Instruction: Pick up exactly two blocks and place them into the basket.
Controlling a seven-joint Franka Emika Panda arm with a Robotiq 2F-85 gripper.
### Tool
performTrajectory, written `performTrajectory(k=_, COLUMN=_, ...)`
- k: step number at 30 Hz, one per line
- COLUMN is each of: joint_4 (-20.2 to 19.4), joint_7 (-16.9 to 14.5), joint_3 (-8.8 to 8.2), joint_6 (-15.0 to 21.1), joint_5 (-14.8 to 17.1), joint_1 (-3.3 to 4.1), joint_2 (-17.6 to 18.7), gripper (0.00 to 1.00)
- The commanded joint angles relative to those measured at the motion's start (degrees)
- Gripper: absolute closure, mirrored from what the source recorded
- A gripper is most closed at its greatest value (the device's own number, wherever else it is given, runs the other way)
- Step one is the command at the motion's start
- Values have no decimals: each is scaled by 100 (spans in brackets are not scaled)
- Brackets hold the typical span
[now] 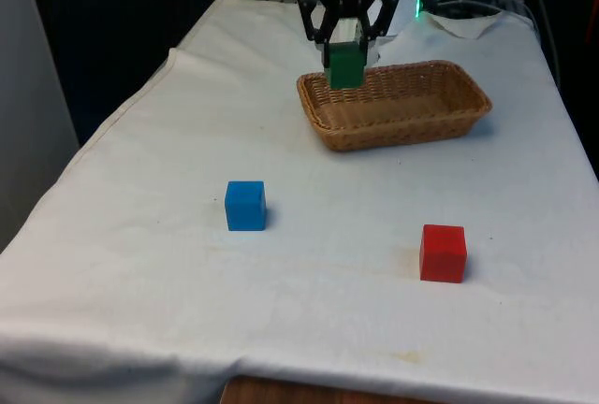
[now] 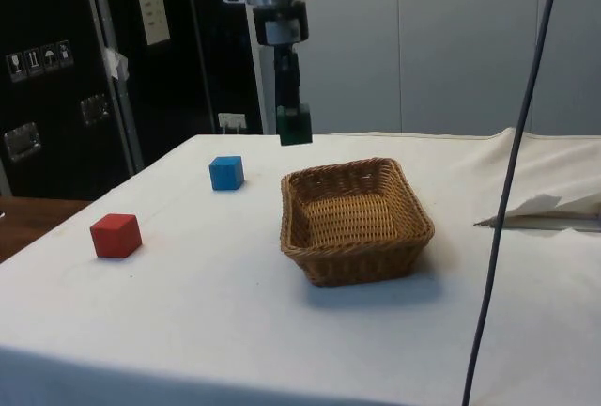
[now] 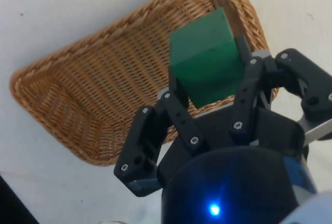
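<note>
My gripper is shut on a green block and holds it in the air over the wicker basket's end toward the front view's left. From the side, the green block hangs above the basket's far rim. The wrist view has the green block clamped between the two black fingers, with the bare basket floor beneath. A blue block and a red block sit on the cloth nearer the front edge, well apart from each other.
The table's white cloth lies slightly wrinkled. A dark cable hangs down at the side view's right. A folded piece of cloth lies beyond the basket there.
</note>
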Motion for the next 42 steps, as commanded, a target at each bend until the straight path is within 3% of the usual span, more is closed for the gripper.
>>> performTrajectory(k=1, joint_4=-149, joint_7=103, joint_3=-17, joint_6=160, joint_5=-138, joint_1=11, joint_2=-69, gripper=100)
performTrajectory(k=2, joint_4=-63, joint_7=11, joint_3=0, joint_6=57, joint_5=-11, joint_1=0, joint_2=-17, gripper=100)
performTrajectory(k=3, joint_4=-264, joint_7=115, joint_3=-17, joint_6=264, joint_5=-143, joint_1=11, joint_2=-109, gripper=100)
performTrajectory(k=12, joint_4=-877, joint_7=97, joint_3=-6, joint_6=837, joint_5=-109, joint_1=0, joint_2=-292, gripper=100)
performTrajectory(k=13, joint_4=-773, joint_7=23, joint_3=6, joint_6=688, joint_5=-23, joint_1=0, joint_2=-252, gripper=100)
performTrajectory(k=22, joint_4=-1507, joint_7=57, joint_3=11, joint_6=1570, joint_5=-17, joint_1=6, joint_2=-327, gripper=100)
performTrajectory(k=23, joint_4=-1484, joint_7=23, joint_3=6, joint_6=1507, joint_5=-11, joint_1=0, joint_2=-304, gripper=100)
performTrajectory(k=26, joint_4=-1690, joint_7=0, joint_3=29, joint_6=1816, joint_5=97, joint_1=11, joint_2=-281, gripper=100)
performTrajectory(k=31, joint_4=-1765, joint_7=-97, joint_3=69, joint_6=1988, joint_5=315, joint_1=11, joint_2=-143, gripper=100)
performTrajectory(k=32, joint_4=-1736, joint_7=11, joint_3=23, joint_6=1914, joint_5=120, joint_1=0, joint_2=-160, gripper=100)
performTrajectory(k=33, joint_4=-1765, joint_7=-120, joint_3=86, joint_6=2023, joint_5=367, joint_1=6, joint_2=-109, gripper=100)
performTrajectory(k=40, joint_4=-1730, joint_7=-430, joint_3=178, joint_6=2189, joint_5=831, joint_1=-17, joint_2=189, gripper=100)
performTrajectory(k=41, joint_4=-1713, joint_7=-321, joint_3=109, joint_6=2183, joint_5=676, joint_1=0, joint_2=241, gripper=97)
performTrajectory(k=42, joint_4=-1713, joint_7=-487, joint_3=183, joint_6=2194, joint_5=900, joint_1=-23, joint_2=229, gripper=92)
